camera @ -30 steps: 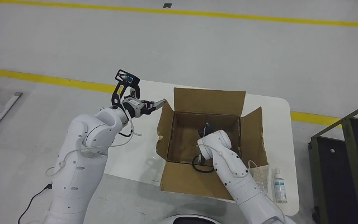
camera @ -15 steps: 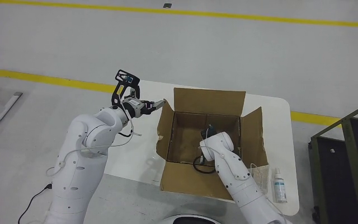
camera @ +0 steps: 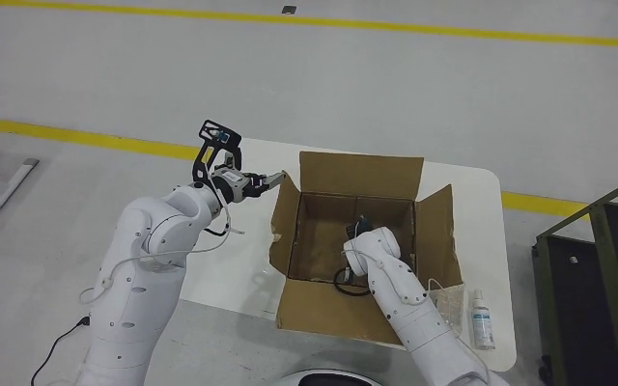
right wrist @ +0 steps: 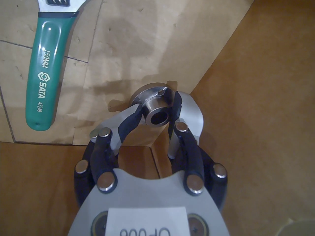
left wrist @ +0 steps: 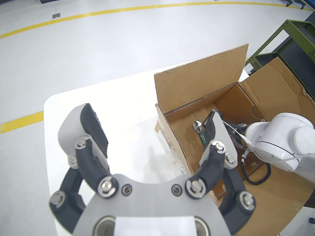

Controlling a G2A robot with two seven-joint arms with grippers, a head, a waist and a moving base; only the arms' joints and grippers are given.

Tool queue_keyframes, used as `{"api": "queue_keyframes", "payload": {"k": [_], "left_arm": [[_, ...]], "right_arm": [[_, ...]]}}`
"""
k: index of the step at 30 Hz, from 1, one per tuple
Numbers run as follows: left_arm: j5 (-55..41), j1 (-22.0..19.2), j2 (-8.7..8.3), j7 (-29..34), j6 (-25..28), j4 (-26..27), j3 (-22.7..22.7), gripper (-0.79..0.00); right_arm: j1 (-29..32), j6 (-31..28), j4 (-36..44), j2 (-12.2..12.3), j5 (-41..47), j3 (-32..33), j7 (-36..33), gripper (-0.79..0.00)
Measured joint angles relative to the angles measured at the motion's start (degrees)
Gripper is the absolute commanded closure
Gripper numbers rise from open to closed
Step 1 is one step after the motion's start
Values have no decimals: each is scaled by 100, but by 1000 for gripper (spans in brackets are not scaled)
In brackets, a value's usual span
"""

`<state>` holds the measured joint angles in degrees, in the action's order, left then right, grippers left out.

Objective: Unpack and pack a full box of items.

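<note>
1. Right tool (right wrist: 157, 115), down inside the box (camera: 359, 175), is closing on a flanged metal hub (right wrist: 155, 105) near a floor corner.
2. A green-handled wrench (right wrist: 44, 74) lies nearby on the box floor.
3. Left tool (left wrist: 150, 120) hangs with its fingers apart over the counter (left wrist: 98, 94), beside the box.
</note>
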<state>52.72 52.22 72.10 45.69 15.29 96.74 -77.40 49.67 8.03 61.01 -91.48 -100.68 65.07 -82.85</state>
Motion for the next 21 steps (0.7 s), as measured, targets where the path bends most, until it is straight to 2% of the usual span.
{"api": "queue_keyframes", "payload": {"k": [21], "left_arm": [[0,0,0,0,0,0,0,-785]], "right_arm": [[230,-374,743,-47,612,108,285,0]]}}
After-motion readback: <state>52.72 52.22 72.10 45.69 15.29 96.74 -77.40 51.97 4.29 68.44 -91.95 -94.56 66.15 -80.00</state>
